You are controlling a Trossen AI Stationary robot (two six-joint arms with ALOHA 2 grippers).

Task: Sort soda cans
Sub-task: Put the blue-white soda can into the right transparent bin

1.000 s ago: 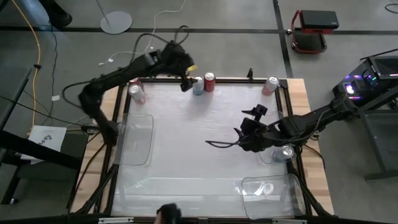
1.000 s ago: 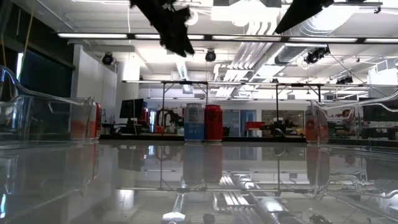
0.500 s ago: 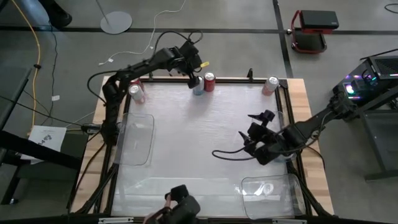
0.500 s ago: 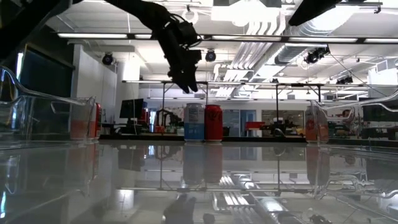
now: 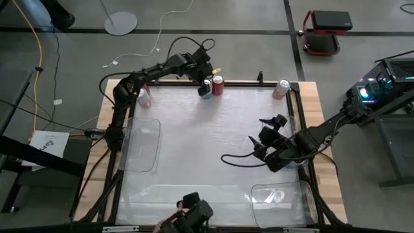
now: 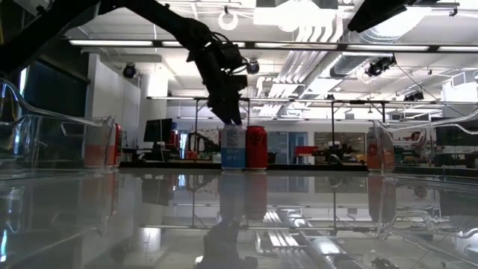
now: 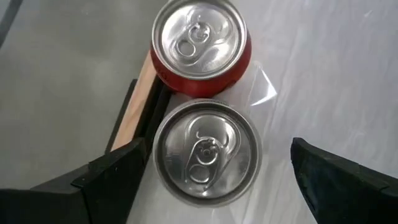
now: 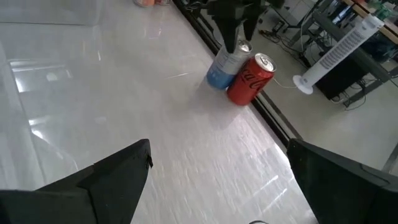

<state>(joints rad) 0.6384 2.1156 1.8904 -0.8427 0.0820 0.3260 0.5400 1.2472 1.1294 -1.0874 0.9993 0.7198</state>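
A silver-topped can with a blue-and-silver body [image 5: 206,90] stands at the table's far edge, touching a red can [image 5: 218,85]. My left gripper [image 5: 204,83] is open right above the blue-and-silver can. In the left wrist view, its fingers flank that can's top [image 7: 208,152]; I see no touch. A pale pink can [image 5: 282,88] stands at the far right corner, and another can [image 5: 142,97] at the far left. My right gripper [image 5: 256,144] is open and empty over the table's right side.
A clear plastic tray [image 5: 139,144] lies on the left and another [image 5: 281,194] at the near right corner. My right arm covers a third by the right edge. The table frame's black rail [image 5: 259,80] runs behind the cans. A dark object [image 5: 191,217] sits at the near edge.
My left gripper has swung toward the table's right along the far edge and come down onto the blue-and-silver can, ending just above its top. My right gripper has shifted a little toward the near right and then held still. The dark object at the near edge has moved rightward.
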